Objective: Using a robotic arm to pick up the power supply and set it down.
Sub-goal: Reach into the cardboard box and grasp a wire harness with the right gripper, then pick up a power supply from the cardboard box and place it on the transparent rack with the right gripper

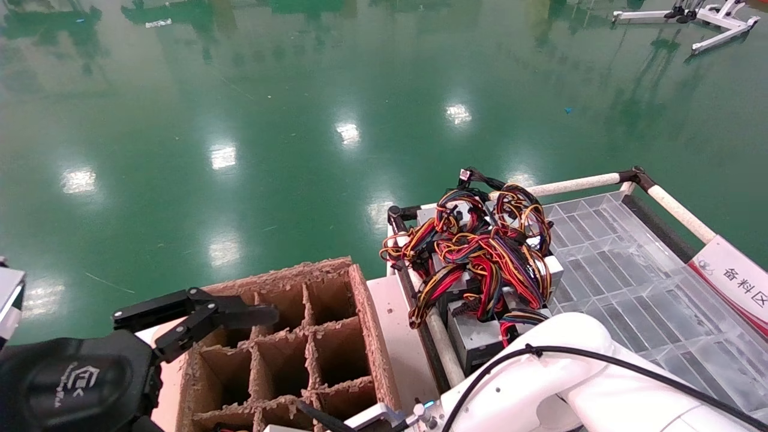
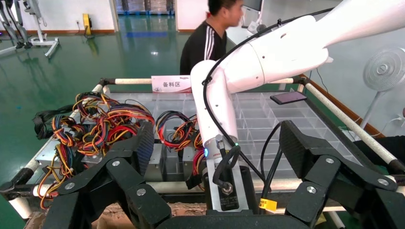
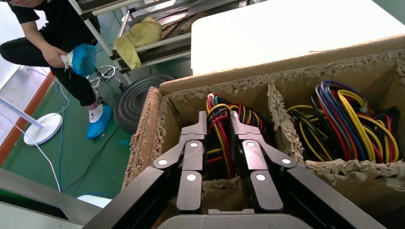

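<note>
Glossy green floor (image 1: 300,120) mirrors ceiling lights; white fan (image 2: 389,71) nearby.

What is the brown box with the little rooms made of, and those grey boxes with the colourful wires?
The divided box looks like plain corrugated cardboard: matte brown, with ragged, fuzzy torn edges. The power supplies look like bare sheet metal: flat grey, dully shiny panels. Their wires seem plastic-coated, smooth and brightly coloured.

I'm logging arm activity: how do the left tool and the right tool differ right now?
The left tool has its fingers spread wide; the right tool's fingers sit close together, with wires between them. The left tool hovers above the cardboard box's corner; the right tool reaches down into a compartment holding a power supply's wires. Both are black with two long linkage fingers.
</note>
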### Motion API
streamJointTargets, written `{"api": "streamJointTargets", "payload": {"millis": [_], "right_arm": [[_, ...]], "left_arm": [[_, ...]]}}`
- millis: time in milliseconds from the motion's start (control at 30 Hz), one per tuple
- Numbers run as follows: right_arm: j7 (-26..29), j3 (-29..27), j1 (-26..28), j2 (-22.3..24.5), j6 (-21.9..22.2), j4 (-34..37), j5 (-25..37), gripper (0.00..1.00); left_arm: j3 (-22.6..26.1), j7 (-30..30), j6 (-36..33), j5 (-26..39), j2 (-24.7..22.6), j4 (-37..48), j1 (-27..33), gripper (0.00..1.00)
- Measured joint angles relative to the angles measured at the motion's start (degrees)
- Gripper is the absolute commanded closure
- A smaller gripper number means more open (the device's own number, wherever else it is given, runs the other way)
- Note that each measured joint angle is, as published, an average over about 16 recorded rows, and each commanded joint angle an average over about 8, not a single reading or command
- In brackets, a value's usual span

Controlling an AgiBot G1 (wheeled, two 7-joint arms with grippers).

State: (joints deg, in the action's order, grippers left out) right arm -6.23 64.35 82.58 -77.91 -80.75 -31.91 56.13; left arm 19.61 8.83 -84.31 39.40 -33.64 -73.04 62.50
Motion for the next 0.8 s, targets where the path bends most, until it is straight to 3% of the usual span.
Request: {"api": "streamJointTargets", "payload": {"millis": [433, 800], "right_arm": [[-1.93, 1.13, 0.09, 0.66, -2.35, 3.49, -5.79, 1.00], [-5.00, -3.14, -0.58, 4.63, -7.81, 7.03, -15.24, 1.00]], "left_arm": [[0.01, -0.01, 0.01, -0.01, 0.01, 0.00, 0.00, 0.00], [0.03, -0.01, 0.01, -0.02, 0.01, 0.00, 0.01, 0.00]]}}
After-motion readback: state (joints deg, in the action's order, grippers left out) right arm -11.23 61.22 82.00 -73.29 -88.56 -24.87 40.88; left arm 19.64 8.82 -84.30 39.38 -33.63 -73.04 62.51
